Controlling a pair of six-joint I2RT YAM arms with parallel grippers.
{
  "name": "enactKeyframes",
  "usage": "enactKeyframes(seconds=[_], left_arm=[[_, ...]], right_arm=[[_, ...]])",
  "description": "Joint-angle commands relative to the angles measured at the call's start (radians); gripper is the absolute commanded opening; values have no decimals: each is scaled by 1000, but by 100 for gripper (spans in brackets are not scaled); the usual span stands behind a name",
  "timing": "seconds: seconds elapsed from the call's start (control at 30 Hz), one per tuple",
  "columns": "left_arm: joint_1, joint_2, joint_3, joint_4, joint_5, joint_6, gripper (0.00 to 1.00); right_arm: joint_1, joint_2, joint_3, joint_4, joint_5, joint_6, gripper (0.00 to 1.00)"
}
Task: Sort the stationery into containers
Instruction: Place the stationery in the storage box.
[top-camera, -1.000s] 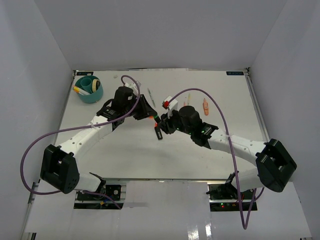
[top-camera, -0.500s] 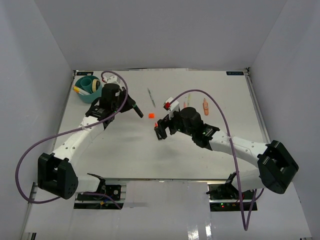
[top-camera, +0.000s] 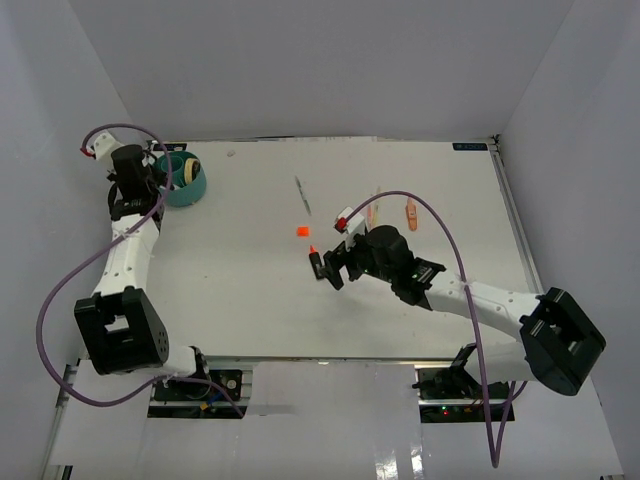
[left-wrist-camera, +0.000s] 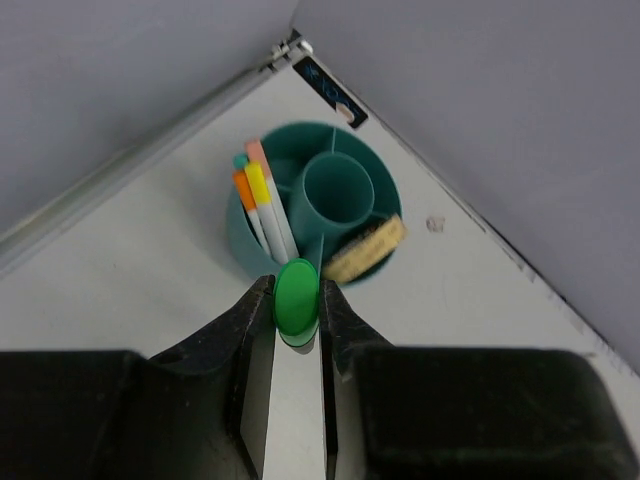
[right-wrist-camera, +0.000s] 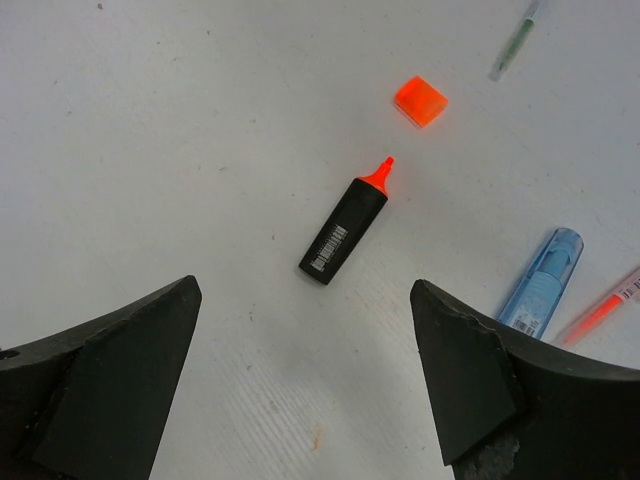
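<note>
I'm gripping the green highlighter (left-wrist-camera: 296, 297) in the left fingers (left-wrist-camera: 254, 345), cup (left-wrist-camera: 384, 185) lying just up-frame; right fingers (right-wrist-camera: 110, 400) hanging released

Organiser (left-wrist-camera: 345, 180): teal all over. Pens (left-wrist-camera: 265, 210) in it: white barrels, tips orange, yellow, pink & teal. Ring (left-wrist-camera: 365, 250) alongside: tan. Green highlighter (left-wrist-camera: 297, 297): glossy bright green end. Counter (right-wrist-camera: 150, 120): plain white w/ faint grey scuffs. Black highlighter (right-wrist-camera: 345, 232): black body, orange tip, white barcode label. Loose cap (right-wrist-camera: 420, 101): vivid orange. Blue highlighter (right-wrist-camera: 540, 283): see-thru pale blue. Thin pen (right-wrist-camera: 515, 40): pale green. Left hand (left-wrist-camera: 297, 305) & right hand (right-wrist-camera: 303, 288): black. Arms (top-camera: 125, 262): white w/ black joints.
</note>
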Motion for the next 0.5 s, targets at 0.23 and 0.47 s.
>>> enactKeyframes(seconds=[0.23,0.47], left_arm=[[107,263,229,367,26,179,6],[130,470,402,393,158,345,6]], right_arm=[[-15,-28,-34,90,-39,-5,92],[-24,4,-34,95,-68,1,92]])
